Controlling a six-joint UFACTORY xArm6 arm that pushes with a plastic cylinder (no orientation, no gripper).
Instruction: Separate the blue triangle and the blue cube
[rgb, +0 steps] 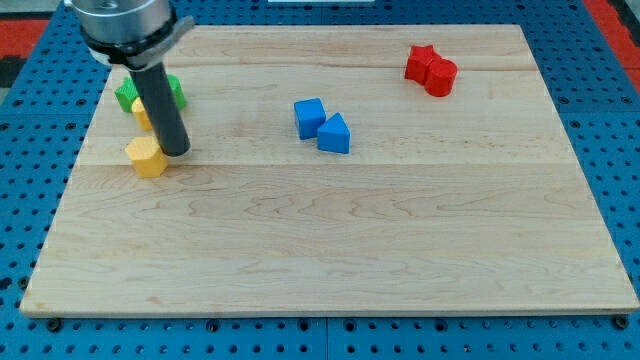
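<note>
The blue cube (309, 117) and the blue triangle (335, 134) sit touching each other near the board's middle, a little toward the view's top; the triangle is to the lower right of the cube. My tip (177, 150) rests on the board far to their left, right beside a yellow block (147, 157).
A green block (128, 94) and a second yellow block (141, 110) lie behind the rod at the upper left, partly hidden. A red star (420, 62) and a red round block (441, 77) touch at the upper right. The wooden board (330, 250) lies on a blue pegboard.
</note>
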